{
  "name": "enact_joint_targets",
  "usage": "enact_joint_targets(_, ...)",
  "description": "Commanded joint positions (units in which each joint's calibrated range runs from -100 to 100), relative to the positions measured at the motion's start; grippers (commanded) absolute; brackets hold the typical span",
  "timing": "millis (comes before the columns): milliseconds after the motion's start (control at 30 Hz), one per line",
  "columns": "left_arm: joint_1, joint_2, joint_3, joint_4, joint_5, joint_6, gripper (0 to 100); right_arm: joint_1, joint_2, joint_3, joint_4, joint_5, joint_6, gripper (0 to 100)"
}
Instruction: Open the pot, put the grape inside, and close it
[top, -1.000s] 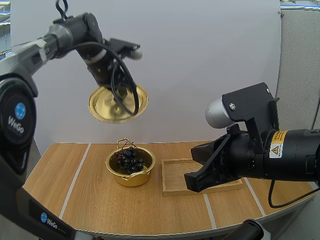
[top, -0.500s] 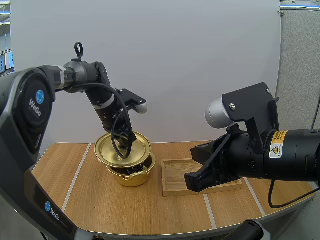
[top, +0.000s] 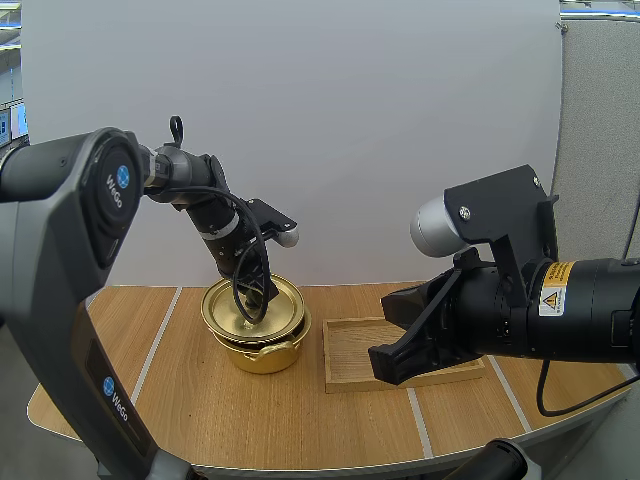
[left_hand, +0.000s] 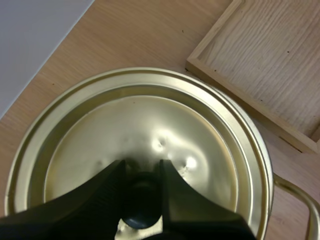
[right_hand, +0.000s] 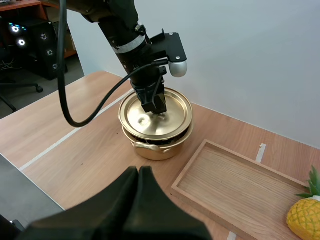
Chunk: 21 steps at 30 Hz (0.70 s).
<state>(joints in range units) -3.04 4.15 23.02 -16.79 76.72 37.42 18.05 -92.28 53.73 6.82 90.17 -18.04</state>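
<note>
Two tools are at work. Nearest, the right tool (right_hand: 138, 172) hangs over the counter (top: 200, 410), its fingers pressed together on nothing, well apart from the pot. Beyond it lies a wooden tray (top: 350, 350), with a pineapple (right_hand: 305, 217) near its end. Just beside the tray stands the gold pot (top: 262, 358), with its lid (left_hand: 150, 120) laid over it. The left tool (left_hand: 142, 172) pinches the lid's dark knob (left_hand: 141, 212) from above. The grapes are hidden, presumably under the lid. From the right wrist, a dark gap shows between lid and rim, so the lid may sit tilted. Letting go now could leave it crooked or sliding off. Rising without fully unclenching could drag the lid along.
</note>
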Motion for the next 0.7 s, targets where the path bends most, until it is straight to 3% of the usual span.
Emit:
enact_joint_targets(0, -0.12, 0.88, -0.34, -2.94, -1.47, 1.44, 0, -0.22, -0.60, 0.12, -0.29, -1.11, -0.12, 0)
enact_joint_targets(667, -0.12, 4.70, -0.31, -3.59, 7.28, 2.02, 0, -0.22, -0.60, 0.12, -0.29, -1.11, -0.12, 0)
